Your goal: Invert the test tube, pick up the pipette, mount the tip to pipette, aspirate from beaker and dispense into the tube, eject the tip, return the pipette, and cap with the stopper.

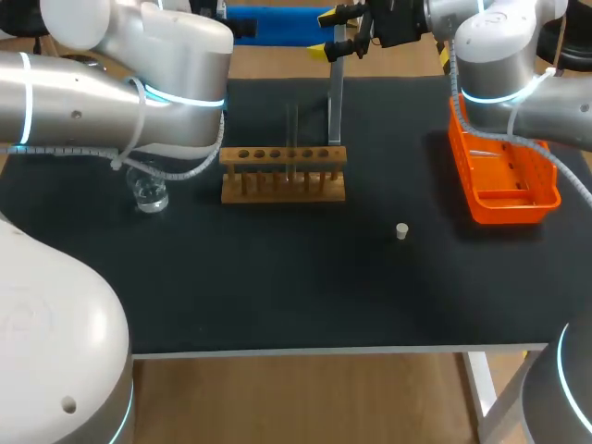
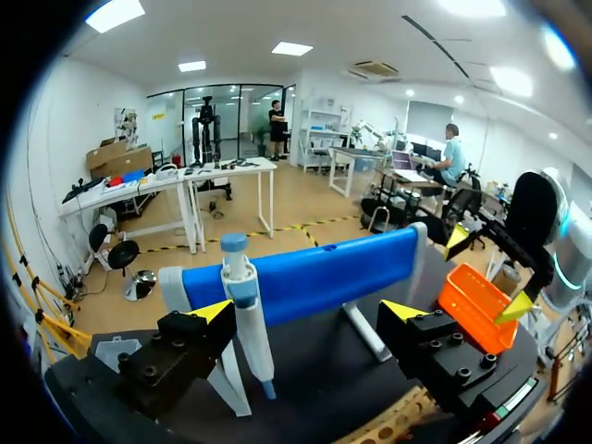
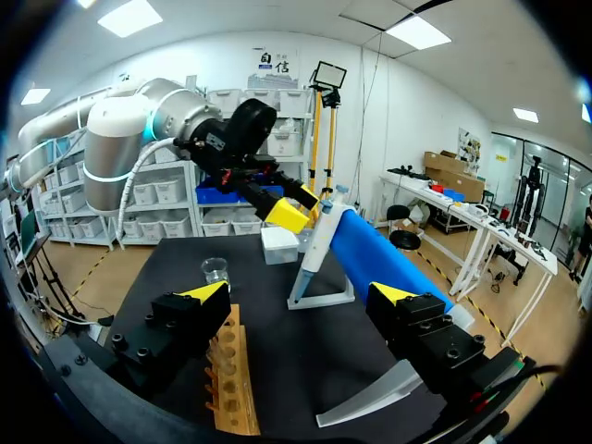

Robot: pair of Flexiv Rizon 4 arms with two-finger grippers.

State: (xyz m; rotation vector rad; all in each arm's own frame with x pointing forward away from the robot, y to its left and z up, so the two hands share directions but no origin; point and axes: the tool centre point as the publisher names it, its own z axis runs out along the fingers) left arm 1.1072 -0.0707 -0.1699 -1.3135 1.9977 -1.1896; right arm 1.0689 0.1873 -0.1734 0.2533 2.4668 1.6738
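Observation:
The blue-and-white pipette (image 2: 245, 305) hangs on its blue stand (image 2: 305, 273). My left gripper (image 2: 305, 314) stands open around it, with the pipette close to one finger and clear of the other. The right wrist view shows that left gripper (image 3: 277, 199) beside the pipette (image 3: 314, 245). My right gripper (image 3: 299, 294) is open and empty, held high at the table's back (image 1: 326, 35). A glass test tube (image 1: 294, 139) stands upright in the wooden rack (image 1: 282, 174). The beaker (image 1: 148, 194) sits left of the rack. The small white stopper (image 1: 401, 231) lies on the mat.
An orange tray (image 1: 504, 176) stands at the right under my right arm. A white box (image 3: 277, 245) sits by the stand's foot. My left arm's bulk hides the back left of the black mat (image 1: 305, 287) in the head view.

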